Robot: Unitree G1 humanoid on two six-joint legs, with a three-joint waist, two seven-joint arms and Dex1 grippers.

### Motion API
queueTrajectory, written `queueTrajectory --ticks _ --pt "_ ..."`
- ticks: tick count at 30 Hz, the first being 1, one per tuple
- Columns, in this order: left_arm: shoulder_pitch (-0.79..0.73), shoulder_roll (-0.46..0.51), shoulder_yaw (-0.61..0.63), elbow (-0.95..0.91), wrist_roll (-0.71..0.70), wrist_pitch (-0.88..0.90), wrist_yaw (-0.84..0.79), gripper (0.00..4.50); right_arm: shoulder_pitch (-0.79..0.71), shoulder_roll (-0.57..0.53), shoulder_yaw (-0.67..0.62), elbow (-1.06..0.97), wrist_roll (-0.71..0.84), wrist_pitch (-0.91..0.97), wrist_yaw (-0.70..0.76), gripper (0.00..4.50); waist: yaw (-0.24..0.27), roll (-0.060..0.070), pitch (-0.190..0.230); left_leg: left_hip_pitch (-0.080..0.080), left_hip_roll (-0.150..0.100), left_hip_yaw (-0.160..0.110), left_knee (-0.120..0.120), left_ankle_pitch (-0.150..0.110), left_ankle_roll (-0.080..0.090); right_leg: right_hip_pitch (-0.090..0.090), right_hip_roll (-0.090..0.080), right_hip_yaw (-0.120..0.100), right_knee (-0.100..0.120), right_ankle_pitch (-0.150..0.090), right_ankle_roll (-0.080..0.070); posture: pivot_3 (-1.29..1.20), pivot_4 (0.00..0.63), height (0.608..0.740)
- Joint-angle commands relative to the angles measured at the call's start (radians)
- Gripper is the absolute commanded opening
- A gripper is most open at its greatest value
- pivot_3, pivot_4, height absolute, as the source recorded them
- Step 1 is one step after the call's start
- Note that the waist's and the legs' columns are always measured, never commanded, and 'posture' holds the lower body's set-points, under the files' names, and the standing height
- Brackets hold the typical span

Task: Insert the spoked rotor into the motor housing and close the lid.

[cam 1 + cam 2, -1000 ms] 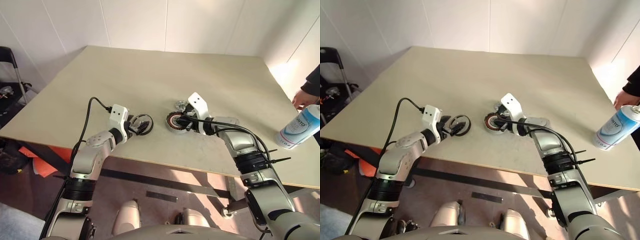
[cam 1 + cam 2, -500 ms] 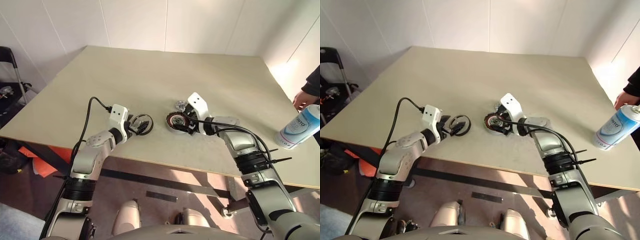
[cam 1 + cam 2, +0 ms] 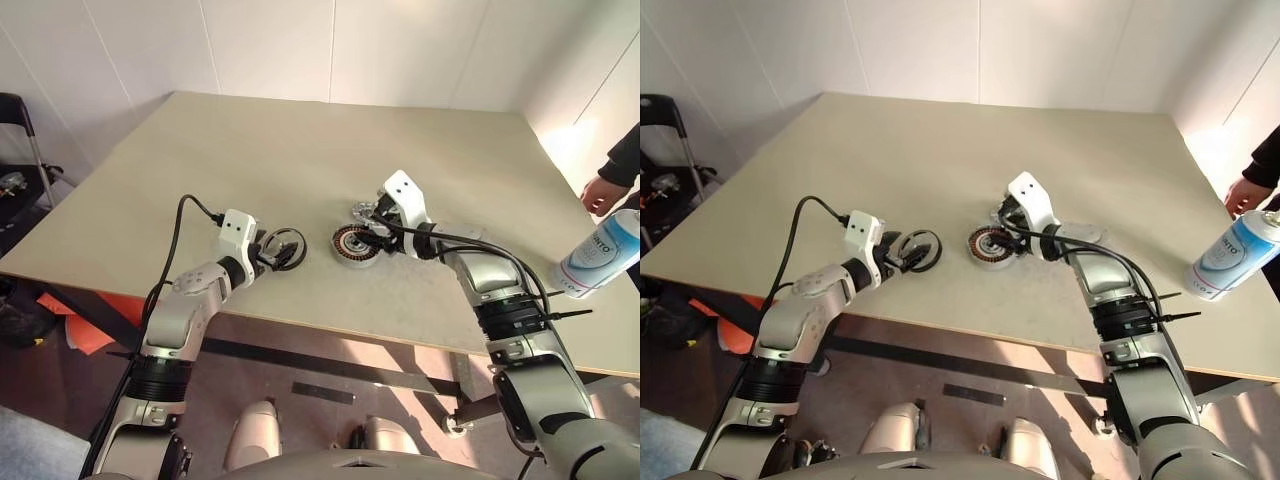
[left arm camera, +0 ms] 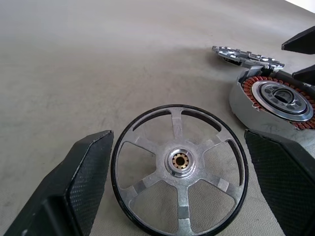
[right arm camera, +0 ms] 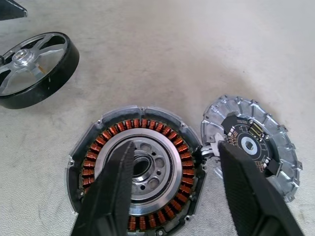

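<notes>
I see a big tan table (image 3: 300, 150). My left gripper (image 4: 179, 182) is open wide around the spoked rotor (image 4: 180, 161), not squeezing it. My right gripper (image 5: 172, 196) hangs open over the motor housing (image 5: 135, 172). The lid (image 5: 251, 145) lies just beside it.

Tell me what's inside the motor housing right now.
The motor housing holds a ring of copper windings around a silver hub. No rotor or lid sits in it. Black fingers cover part of it.

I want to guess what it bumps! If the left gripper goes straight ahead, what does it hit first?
Probably the rotor: it lies flat on the table between the open left gripper's fingers, right ahead. The housing sits further on, off to one side.
</notes>
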Motion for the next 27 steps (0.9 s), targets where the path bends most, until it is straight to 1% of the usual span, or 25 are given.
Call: queueTrajectory --ticks 1,2,3,6,8,14,22,27 --pt "-0.005 0.002 -0.002 -0.010 0.008 -0.022 -0.002 4.50 -0.020 -0.006 -0.025 -0.052 0.028 0.001 0.001 2.32 0.000 0.000 0.000 0.000 0.000 0.000 0.000 0.000 0.000 0.000 0.000 0.000 0.000 0.000 0.000 0.00 0.000 0.740" --pt "-0.006 0.002 -0.002 -0.009 0.008 -0.023 -0.002 4.50 -0.014 -0.005 -0.024 -0.059 0.032 0.003 0.002 2.10 0.000 0.000 0.000 0.000 0.000 0.000 0.000 0.000 0.000 0.000 0.000 0.000 0.000 0.000 0.000 0.00 0.000 0.740" --pt "-0.006 0.002 -0.002 -0.008 0.009 -0.023 -0.002 4.50 -0.009 -0.003 -0.021 -0.065 0.035 0.005 0.002 1.78 0.000 0.000 0.000 0.000 0.000 0.000 0.000 0.000 0.000 0.000 0.000 0.000 0.000 0.000 0.000 0.00 0.000 0.740" --pt "-0.007 0.002 -0.001 -0.005 0.010 -0.023 -0.001 4.50 -0.001 0.004 -0.012 -0.079 0.041 0.016 0.000 0.68 0.000 0.000 0.000 0.000 0.000 0.000 0.000 0.000 0.000 0.000 0.000 0.000 0.000 0.000 0.000 0.00 0.000 0.740" --pt "-0.007 0.002 0.000 -0.005 0.012 -0.023 -0.002 4.50 0.000 0.010 -0.008 -0.081 0.040 0.020 -0.002 0.04 0.000 0.000 0.000 0.000 0.000 0.000 0.000 0.000 0.000 0.000 0.000 0.000 0.000 0.000 0.000 0.00 0.000 0.740" --pt "-0.004 0.003 0.003 -0.007 0.014 -0.021 -0.001 4.50 0.016 0.036 0.028 -0.065 0.020 0.023 -0.014 0.04 0.000 0.000 0.000 0.000 0.000 0.000 0.000 0.000 0.000 0.000 0.000 0.000 0.000 0.000 0.000 0.00 0.000 0.740" --pt "-0.004 0.005 0.006 -0.008 0.016 -0.019 0.002 4.50 0.042 0.047 0.074 0.050 -0.024 -0.018 -0.042 0.04 0.000 0.000 0.000 0.001 0.000 0.000 0.000 0.000 0.000 0.001 0.000 0.000 0.000 0.000 0.000 0.00 0.000 0.740" --pt "-0.003 0.005 0.005 -0.010 0.015 -0.017 0.002 4.50 0.027 0.045 0.044 -0.010 0.026 -0.001 -0.016 0.04 0.000 0.000 0.000 0.004 0.000 0.000 0.000 0.000 0.000 0.004 0.000 0.000 0.000 0.000 0.000 0.00 0.000 0.740"
